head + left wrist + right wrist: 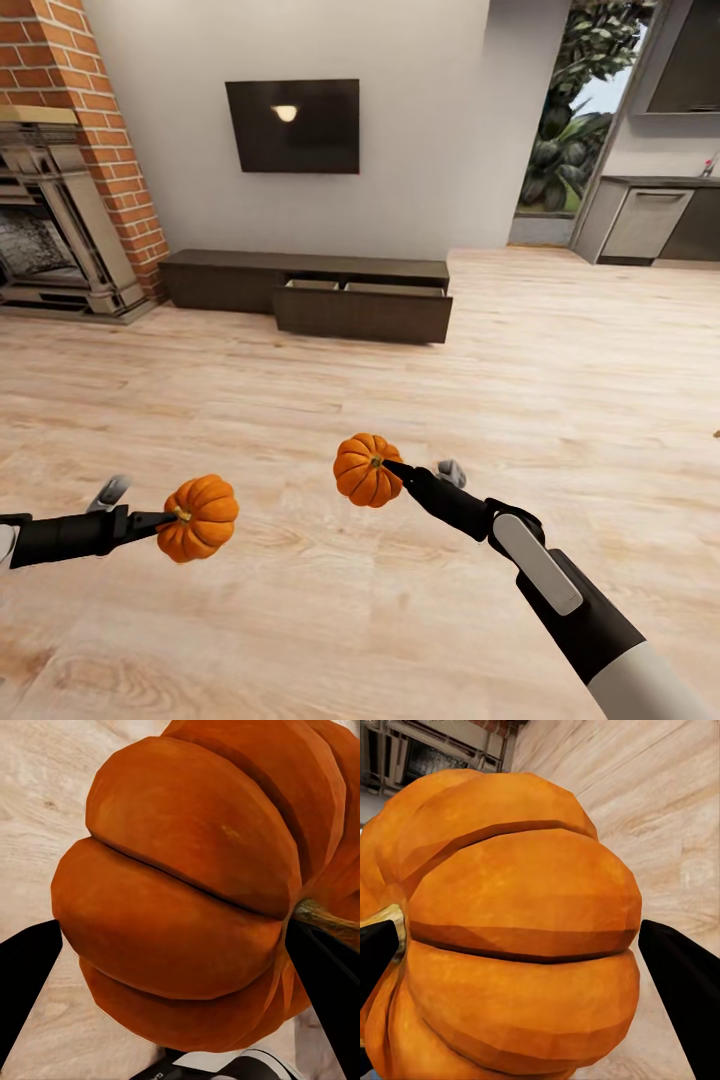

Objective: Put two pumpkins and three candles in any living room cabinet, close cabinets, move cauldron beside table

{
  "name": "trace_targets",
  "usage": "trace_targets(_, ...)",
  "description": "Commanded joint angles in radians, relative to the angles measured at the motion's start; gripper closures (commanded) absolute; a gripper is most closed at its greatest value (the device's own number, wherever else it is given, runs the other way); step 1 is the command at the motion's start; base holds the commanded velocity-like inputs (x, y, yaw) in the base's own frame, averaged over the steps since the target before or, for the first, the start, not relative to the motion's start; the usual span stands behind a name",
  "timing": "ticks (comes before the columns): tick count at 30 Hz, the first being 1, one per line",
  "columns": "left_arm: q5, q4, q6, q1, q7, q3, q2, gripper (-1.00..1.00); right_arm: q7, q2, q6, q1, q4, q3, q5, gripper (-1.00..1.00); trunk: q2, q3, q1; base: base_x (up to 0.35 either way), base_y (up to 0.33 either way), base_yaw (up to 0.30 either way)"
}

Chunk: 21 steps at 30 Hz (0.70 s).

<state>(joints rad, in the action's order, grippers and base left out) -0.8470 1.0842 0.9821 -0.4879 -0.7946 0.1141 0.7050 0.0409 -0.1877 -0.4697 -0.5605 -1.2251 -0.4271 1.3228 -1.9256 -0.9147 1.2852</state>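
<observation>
Left hand (168,519): pinching one pumpkin (198,517) above the floor (300,420).
Right hand (395,468): pinching the other pumpkin (366,470).
Cabinet (310,290): by the far wall, one drawer open.
Fingertips: visible at the pumpkins.

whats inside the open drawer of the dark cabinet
One drawer of the cabinet is pulled out, showing pale inner walls near the top. From the head view its dark front covers the bottom, so any contents cannot be seen.
</observation>
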Motion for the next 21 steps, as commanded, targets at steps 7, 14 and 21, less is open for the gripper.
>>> trace_targets(7,-0.01,0.0,0.007,-0.001,0.001,0.011,-0.032,1.0,0.0,-0.001,-0.001,-0.001,-0.001,-0.001,0.007,1.0,0.0,-0.001,0.0,0.331,0.0,0.0)
trace_targets(14,-0.005,-0.005,0.006,-0.001,0.004,0.012,-0.035,1.0,0.001,0.001,-0.001,-0.001,0.026,0.001,-0.012,1.0,0.0,-0.001,0.0,0.332,0.0,0.0)
trace_targets(21,-0.003,-0.007,0.005,-0.001,0.011,0.013,-0.038,1.0,0.001,-0.003,-0.003,-0.001,-0.001,0.003,-0.022,1.0,0.0,-0.001,0.0,0.333,0.0,0.0)
